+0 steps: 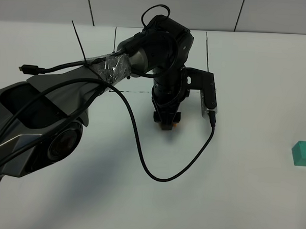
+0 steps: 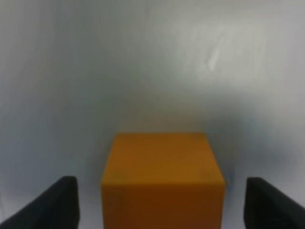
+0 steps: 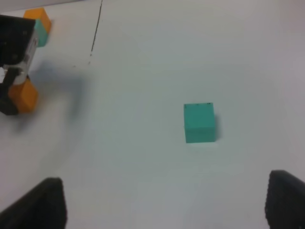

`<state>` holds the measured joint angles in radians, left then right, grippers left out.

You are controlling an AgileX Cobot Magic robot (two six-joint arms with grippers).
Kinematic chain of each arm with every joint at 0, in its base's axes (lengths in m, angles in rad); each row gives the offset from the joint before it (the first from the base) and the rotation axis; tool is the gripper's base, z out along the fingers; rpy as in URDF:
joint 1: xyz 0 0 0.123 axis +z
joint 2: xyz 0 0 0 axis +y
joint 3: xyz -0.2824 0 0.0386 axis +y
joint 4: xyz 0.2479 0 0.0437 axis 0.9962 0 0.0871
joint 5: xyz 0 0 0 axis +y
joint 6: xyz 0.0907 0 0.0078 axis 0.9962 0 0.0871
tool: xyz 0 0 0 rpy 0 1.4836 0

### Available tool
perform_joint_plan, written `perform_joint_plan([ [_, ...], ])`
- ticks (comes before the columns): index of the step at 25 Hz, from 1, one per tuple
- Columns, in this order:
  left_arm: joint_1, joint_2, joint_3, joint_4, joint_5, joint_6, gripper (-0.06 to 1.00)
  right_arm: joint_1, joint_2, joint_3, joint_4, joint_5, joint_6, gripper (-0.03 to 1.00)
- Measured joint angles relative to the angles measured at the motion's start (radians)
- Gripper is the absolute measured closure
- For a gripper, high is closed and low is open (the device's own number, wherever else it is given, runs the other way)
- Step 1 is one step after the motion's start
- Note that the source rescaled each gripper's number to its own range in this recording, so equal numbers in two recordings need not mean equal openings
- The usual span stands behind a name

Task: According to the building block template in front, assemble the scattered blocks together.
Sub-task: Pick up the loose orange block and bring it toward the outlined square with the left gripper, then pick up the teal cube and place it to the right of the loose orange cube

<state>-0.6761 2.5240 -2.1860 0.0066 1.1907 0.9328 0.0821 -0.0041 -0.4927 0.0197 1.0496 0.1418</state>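
My left gripper [image 1: 165, 119] is down at the table's middle, open, its fingers [image 2: 52, 207] standing either side of the orange cube [image 2: 162, 176] with gaps on both sides. A sliver of that cube shows under the gripper in the high view [image 1: 169, 125], and it shows in the right wrist view [image 3: 25, 95]. The teal cube [image 1: 304, 153] lies alone at the far right edge, also seen in the right wrist view [image 3: 198, 122]. My right gripper [image 3: 165, 177] is open and empty, hovering short of the teal cube. The template's orange-and-teal pair [image 3: 40, 21] lies beyond the left gripper; its black frame line [image 1: 206, 50] shows, the pair hidden by the arm there.
A black cable [image 1: 150, 160] loops from the left wrist down over the table's middle. The left arm's body [image 1: 45, 119] covers the left side of the high view. A grey panelled wall [image 1: 251, 12] runs along the back.
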Motion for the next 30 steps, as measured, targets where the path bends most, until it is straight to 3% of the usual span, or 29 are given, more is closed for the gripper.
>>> perform_joint_plan([
  [4, 0.0, -0.018, 0.0, -0.032, 0.0, -0.013, 0.05, 0.0, 0.0, 0.0, 0.0, 0.0, 0.0, 0.21],
  [7, 0.0, -0.061, 0.0, -0.047, 0.0, -0.053, -0.04, 0.0, 0.0, 0.0, 0.0, 0.0, 0.0, 0.21],
  [14, 0.008, -0.166, 0.0, -0.052, 0.002, -0.205, -0.06, 0.0, 0.0, 0.0, 0.0, 0.0, 0.0, 0.21],
  [20, 0.098, -0.239, 0.012, -0.058, 0.002, -0.347, -0.06, 0.0, 0.0, 0.0, 0.0, 0.0, 0.0, 0.21],
  [24, 0.171, -0.333, 0.118, -0.058, -0.007, -0.412, -0.06, 0.0, 0.0, 0.0, 0.0, 0.0, 0.0, 0.21],
  [30, 0.292, -0.523, 0.379, -0.054, -0.141, -0.459, -0.05, 0.0, 0.0, 0.0, 0.0, 0.0, -0.001, 0.21],
])
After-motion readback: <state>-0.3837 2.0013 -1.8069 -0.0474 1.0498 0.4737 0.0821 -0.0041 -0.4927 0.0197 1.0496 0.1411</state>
